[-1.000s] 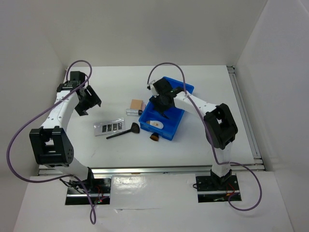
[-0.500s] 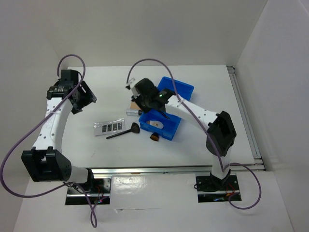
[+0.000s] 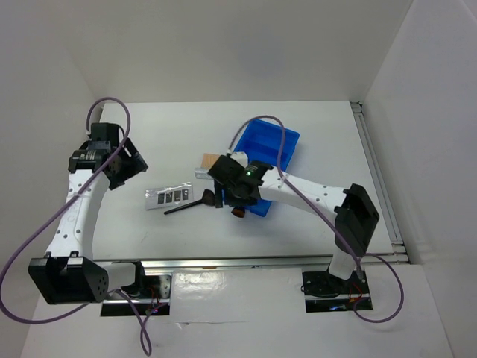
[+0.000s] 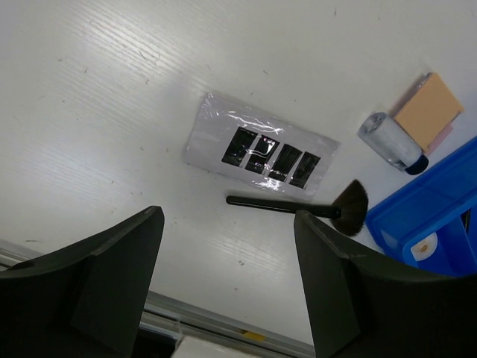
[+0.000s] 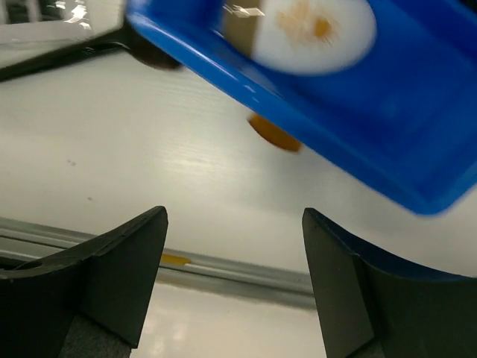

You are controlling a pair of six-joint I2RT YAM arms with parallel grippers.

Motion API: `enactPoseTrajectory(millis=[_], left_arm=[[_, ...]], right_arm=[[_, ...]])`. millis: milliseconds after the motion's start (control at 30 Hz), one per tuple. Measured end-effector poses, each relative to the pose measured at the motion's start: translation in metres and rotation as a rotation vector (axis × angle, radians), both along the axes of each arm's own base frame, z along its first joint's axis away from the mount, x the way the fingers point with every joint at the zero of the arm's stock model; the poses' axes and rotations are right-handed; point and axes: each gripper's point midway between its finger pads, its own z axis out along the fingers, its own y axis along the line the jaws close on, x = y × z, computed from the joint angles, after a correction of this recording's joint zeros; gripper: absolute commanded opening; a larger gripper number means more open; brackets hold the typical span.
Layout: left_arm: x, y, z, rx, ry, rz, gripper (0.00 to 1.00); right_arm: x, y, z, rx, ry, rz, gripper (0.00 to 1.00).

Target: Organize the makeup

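Observation:
The silver-grey palette (image 3: 170,196) with four dark pans lies left of centre, also in the left wrist view (image 4: 261,148). A black fan brush (image 3: 190,204) lies just in front of it (image 4: 298,205). The tan pad (image 3: 211,161) and silver tube (image 3: 203,173) sit behind, beside the bin (image 4: 428,110) (image 4: 389,140). The white oval compact (image 5: 313,30) lies inside the blue bin (image 3: 272,142). A small orange-brown piece (image 3: 238,212) lies at the bin's near corner (image 5: 274,134). My left gripper (image 3: 127,160) (image 4: 227,224) is open and empty, above and left of the palette. My right gripper (image 3: 232,192) (image 5: 235,224) is open and empty over the bin's near corner.
The blue bin's near wall (image 5: 387,134) crosses the right wrist view, blurred. A metal rail (image 3: 246,261) runs along the table's near edge. White walls close in the table at the back and both sides.
My right arm has swung from over the tan pad towards the near side, now above the bin's near corner. My left gripper has shifted a little nearer and to the left.

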Motion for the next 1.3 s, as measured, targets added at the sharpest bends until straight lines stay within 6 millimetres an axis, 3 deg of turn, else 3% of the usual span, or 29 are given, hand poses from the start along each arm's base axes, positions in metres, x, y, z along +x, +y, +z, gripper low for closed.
enactPoseTrajectory(millis=[133, 267, 767, 1300], left_arm=[[-0.010, -0.009, -0.007, -0.017, -0.011, -0.037, 0.84], [-0.021, -0.020, -0.010, -0.032, -0.025, -0.085, 0.84], [-0.023, -0.027, -0.005, -0.036, -0.047, -0.115, 0.84], [-0.016, -0.025, -0.016, -0.031, -0.009, -0.112, 0.83]], right_arm=[[-0.024, -0.033, -0.016, 0.041, 0.062, -0.213, 0.83], [-0.032, -0.048, -0.030, 0.061, 0.082, -0.345, 0.87], [-0.009, -0.036, -0.055, 0.102, 0.016, -0.451, 0.88], [0.003, -0.054, -0.097, 0.098, -0.100, -0.478, 0.87]])
